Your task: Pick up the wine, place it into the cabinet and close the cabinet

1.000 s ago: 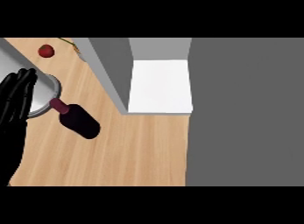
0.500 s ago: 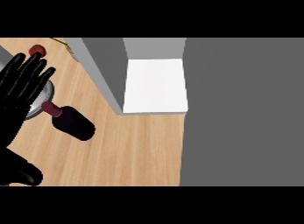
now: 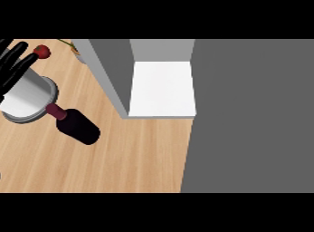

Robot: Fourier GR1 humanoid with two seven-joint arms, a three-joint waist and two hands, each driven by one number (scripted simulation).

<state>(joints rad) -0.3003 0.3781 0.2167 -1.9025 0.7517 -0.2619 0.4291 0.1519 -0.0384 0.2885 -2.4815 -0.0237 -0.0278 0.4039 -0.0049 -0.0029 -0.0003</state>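
Note:
The wine bottle (image 3: 78,127) is dark with a dark-red capped neck, seen from above on the wooden counter (image 3: 119,158). My left hand (image 3: 4,72) is at the far left edge, open with straight, spread fingers. It hangs over a round metal pot (image 3: 31,99), up and left of the bottle and apart from it. A black part of the same arm shows at the lower left edge. The cabinet (image 3: 112,77) stands open to the right of the bottle, with its white shelf (image 3: 163,88) bare. My right hand does not show.
The metal pot touches the bottle's neck side. A small red fruit (image 3: 42,51) lies near the top left by the fingertips. A broad grey surface (image 3: 259,118) fills the right half, beyond the counter's edge.
My left hand has moved up and left in the view, away from the bottle, with its fingers spreading. The bottle and the cabinet have stayed put.

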